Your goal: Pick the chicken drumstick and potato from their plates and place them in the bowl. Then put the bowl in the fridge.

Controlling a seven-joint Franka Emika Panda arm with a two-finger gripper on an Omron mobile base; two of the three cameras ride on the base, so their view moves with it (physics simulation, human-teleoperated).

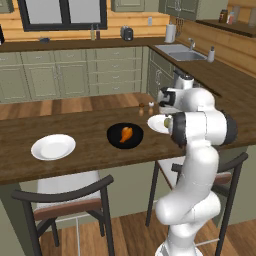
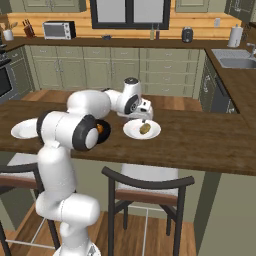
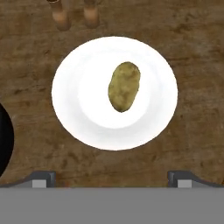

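Note:
The potato (image 3: 124, 86) lies near the middle of a white plate (image 3: 78, 109) on the wooden counter. My gripper (image 3: 111, 179) hangs open straight above it, jaws wide and nothing between them; it is also seen from the right base (image 2: 144, 118), just over the potato (image 2: 145, 129). To the left stands the black bowl (image 1: 125, 135) with the chicken drumstick (image 1: 126, 134) lying inside. A second white plate (image 1: 53, 146) sits bare further left. The potato's plate (image 1: 154, 123) is partly hidden behind my arm. The fridge is out of view.
Two small brown shakers (image 1: 141, 107) (image 3: 61, 15) stand just beyond the potato's plate. Dark-framed chairs (image 1: 65, 200) stand against the counter's near edge. A sink (image 1: 180, 51) is set in the counter at the back right.

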